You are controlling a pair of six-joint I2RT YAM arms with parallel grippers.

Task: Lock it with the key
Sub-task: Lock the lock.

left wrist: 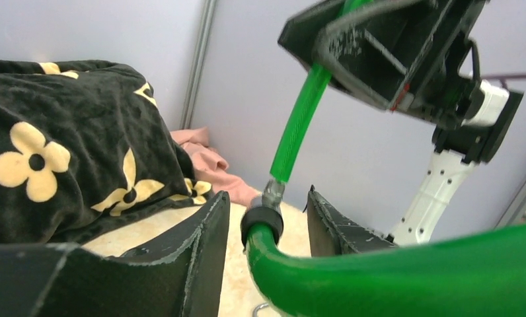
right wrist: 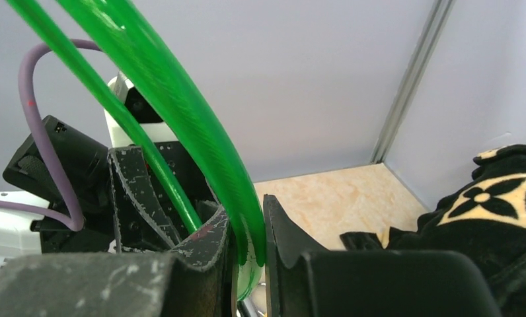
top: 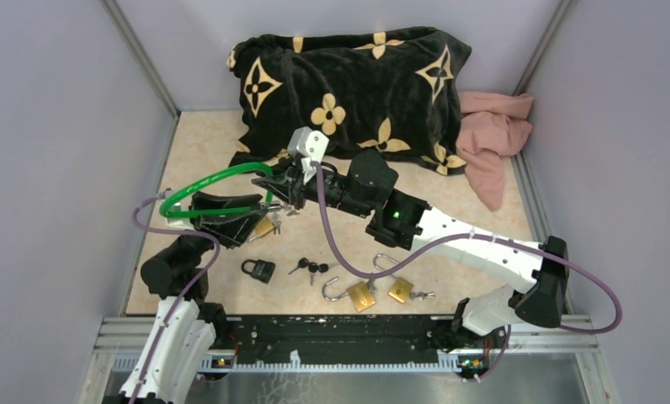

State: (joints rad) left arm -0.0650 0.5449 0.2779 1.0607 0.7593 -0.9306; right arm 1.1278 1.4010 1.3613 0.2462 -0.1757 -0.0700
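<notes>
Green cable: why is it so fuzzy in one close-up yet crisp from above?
Left wrist view: the cable runs close to the lens, so its near stretch blurs. Right wrist view: sharper, with a pale sheen. Top view: farther off, in focus, evenly lit.

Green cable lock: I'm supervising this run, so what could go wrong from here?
1. The green cable is bowed between both grippers; it could slip from the right gripper and spring away.
2. Its black collar shows a gap inside the left gripper, so the end may twist.
</notes>
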